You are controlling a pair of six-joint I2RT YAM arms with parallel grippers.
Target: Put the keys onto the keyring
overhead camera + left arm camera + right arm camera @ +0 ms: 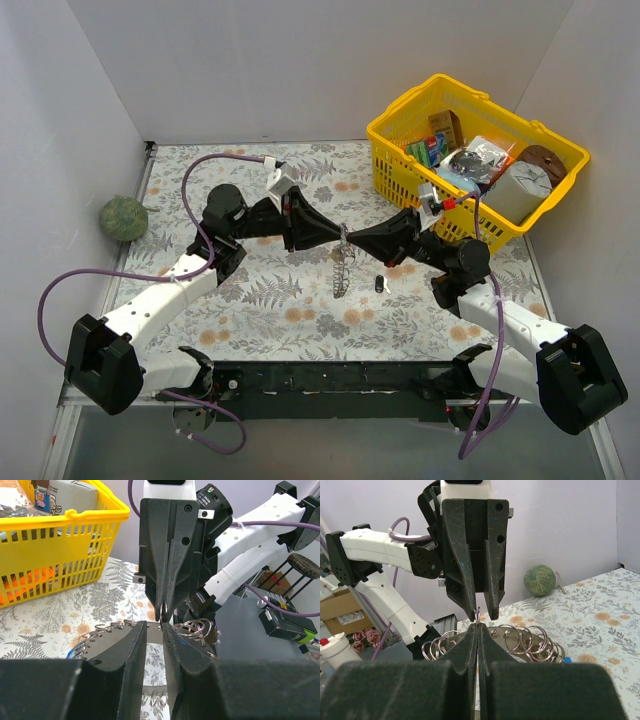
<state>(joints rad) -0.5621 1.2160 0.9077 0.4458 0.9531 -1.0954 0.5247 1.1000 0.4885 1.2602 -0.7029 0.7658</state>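
Above mid surface [270,300], clear of the yellow basket [400,180] at far right, both arms meet tip to tip. The left end effector [154,632] is narrow and closing on the keyring [343,270]. The right end effector [477,632] is pinched tight on the same ring from the opposite side. The ring hangs below them, off the surface. A green ball [122,217] sits far left. One dark key [379,283] lies loose just right of the ring, nothing on it.

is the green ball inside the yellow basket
No, the green ball sits by the left wall, well apart from the yellow basket at the far right.
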